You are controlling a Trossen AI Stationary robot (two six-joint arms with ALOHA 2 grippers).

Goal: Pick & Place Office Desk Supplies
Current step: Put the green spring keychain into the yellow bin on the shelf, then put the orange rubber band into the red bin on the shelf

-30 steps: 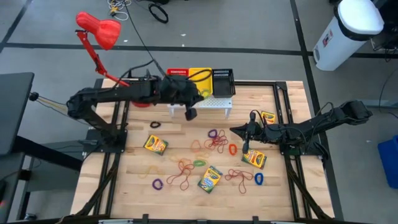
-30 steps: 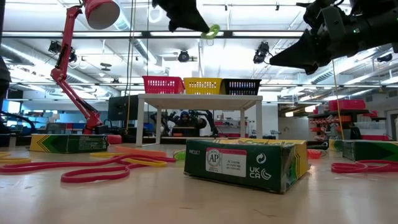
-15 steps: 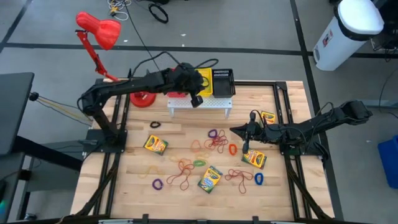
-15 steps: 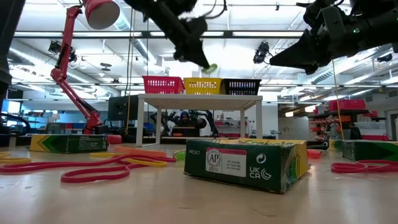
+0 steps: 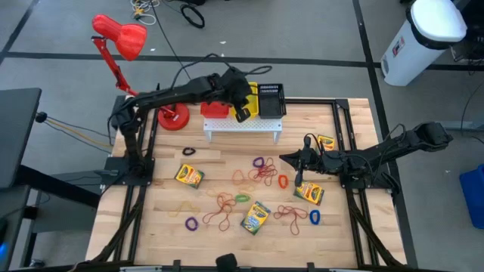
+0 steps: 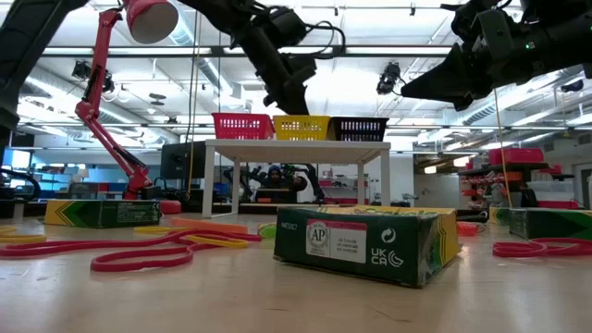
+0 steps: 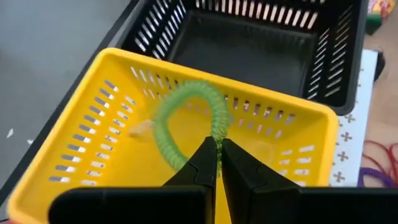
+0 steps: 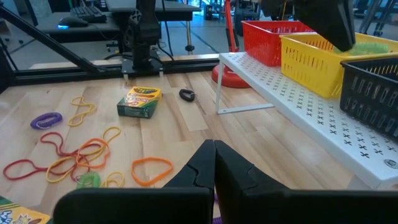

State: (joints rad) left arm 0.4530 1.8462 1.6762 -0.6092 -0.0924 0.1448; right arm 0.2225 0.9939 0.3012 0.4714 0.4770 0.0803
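Note:
My left gripper (image 7: 218, 149) hangs over the yellow basket (image 7: 112, 124) on the white rack (image 5: 242, 126) at the table's far side, shut on a green rubber band (image 7: 199, 89). In the low view it (image 6: 289, 100) stands just above the baskets. My right gripper (image 5: 284, 159) is shut and empty, held above the table's right half. Several crayon boxes (image 5: 189, 176) (image 5: 255, 217) (image 5: 308, 193) lie flat on the wood among loose rubber bands (image 5: 262, 171). My left gripper pinches the green band's loop at one spot (image 7: 217, 132) between its two fingertips. The fingers slant down toward the table's right side. The rest of the loop stands out ahead of the fingertips, lifted clear above the yellow basket's inside.
A red basket (image 5: 214, 110) and a black basket (image 5: 271, 100) flank the yellow one on the rack. A red desk lamp (image 5: 119, 36) stands with its base (image 5: 172, 119) at the far left. A fourth crayon box (image 5: 326, 142) lies by the right arm.
My left gripper has swung toward the table's far edge and a little to the right, sinking and tipping further down, from above the rack's front to over the yellow basket. It has stayed shut, carrying the green band along.

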